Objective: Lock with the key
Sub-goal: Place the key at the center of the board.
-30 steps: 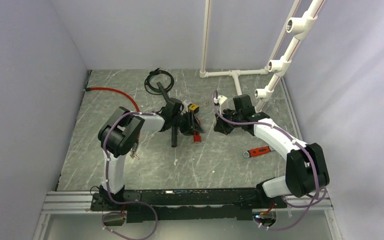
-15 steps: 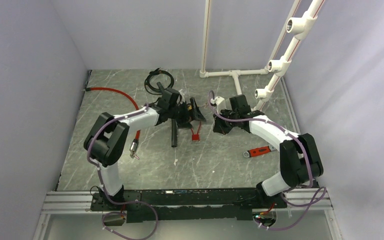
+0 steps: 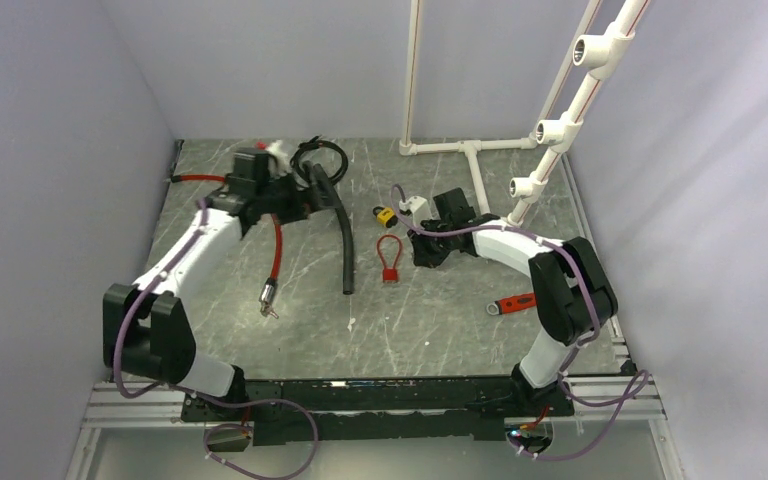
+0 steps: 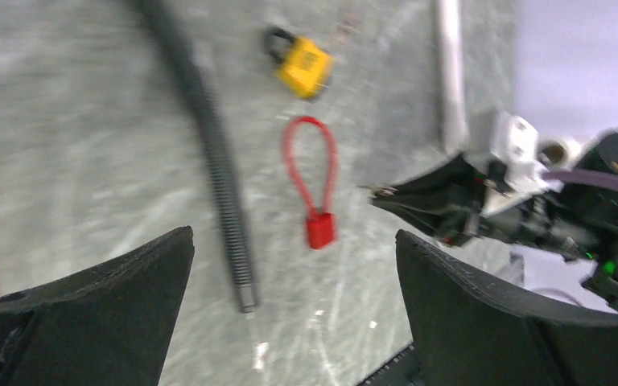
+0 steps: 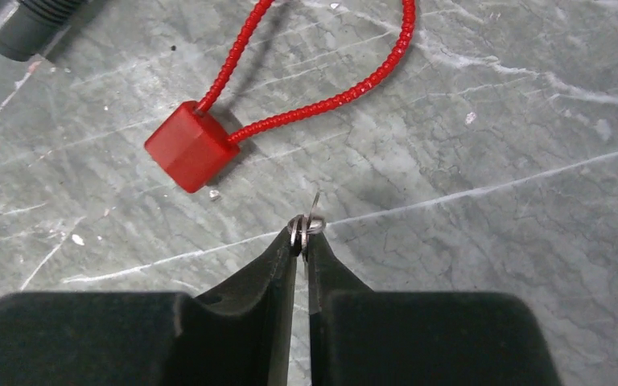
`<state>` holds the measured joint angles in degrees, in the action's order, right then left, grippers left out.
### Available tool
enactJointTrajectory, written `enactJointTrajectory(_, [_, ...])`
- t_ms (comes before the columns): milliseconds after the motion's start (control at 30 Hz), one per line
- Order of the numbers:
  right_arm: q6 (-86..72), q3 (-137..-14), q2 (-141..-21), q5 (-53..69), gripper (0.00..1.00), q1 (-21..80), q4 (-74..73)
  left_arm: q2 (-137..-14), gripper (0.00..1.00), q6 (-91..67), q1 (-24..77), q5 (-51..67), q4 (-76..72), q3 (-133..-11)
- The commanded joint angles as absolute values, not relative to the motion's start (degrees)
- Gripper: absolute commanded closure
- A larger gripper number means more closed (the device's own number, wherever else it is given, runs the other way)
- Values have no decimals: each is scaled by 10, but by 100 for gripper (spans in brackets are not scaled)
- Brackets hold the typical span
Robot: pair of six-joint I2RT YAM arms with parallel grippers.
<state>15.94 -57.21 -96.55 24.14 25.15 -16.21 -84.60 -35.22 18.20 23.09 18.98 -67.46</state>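
Listing what I hold and what lies within reach. Item one, my right pincer: closed, its tips pinching a small ring with a thin sliver of metal seen edge-on, which I take to be the key. I grip it at the very tips, I judge, so that the working end is left free to reach a keyway. It hangs low over the table. Item two, the red cable lock: a small red block lying flat, both ends of its beaded loop running into it, near my right tips but apart from them. I cannot tell which face carries the keyhole. Item three, the yellow padlock: lying just beyond the top of the red loop, the other candidate for the key. Item four, a black hose: stretched alongside the red lock on its far side from my right pincer, not part of the job. Item five, my left pincer: wide open, gripping nothing, held up above the table near the black hose so the key hand has room. It may be wanted to steady the lock body, since a loose block would likely slide under the key's push.
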Motion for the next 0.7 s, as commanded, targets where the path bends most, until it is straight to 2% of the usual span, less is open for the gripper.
enactJointTrajectory(0, [156,-607,-985,222,85,254,-145,-808,1,-257,72,215,296,-655])
enactJointTrajectory(100, [152,-616,-996,222,74,256,-153,-803,1,-230,22,204,322,-661])
enactJointTrajectory(267, [148,-619,-985,220,63,256,-165,-812,1,-185,-39,187,355,-668])
enactJointTrajectory(400, [143,-613,-943,221,43,255,-177,-827,1,-143,-65,164,391,-674])
enactJointTrajectory(467, [146,-607,-912,225,36,255,-179,-838,5,-127,-72,146,411,-673])
enactJointTrajectory(567, [149,-595,-856,228,16,255,-168,-850,15,-117,-74,131,435,-665])
enactJointTrajectory(667, [149,-596,-824,239,12,255,-163,-852,18,-108,-73,135,418,-641])
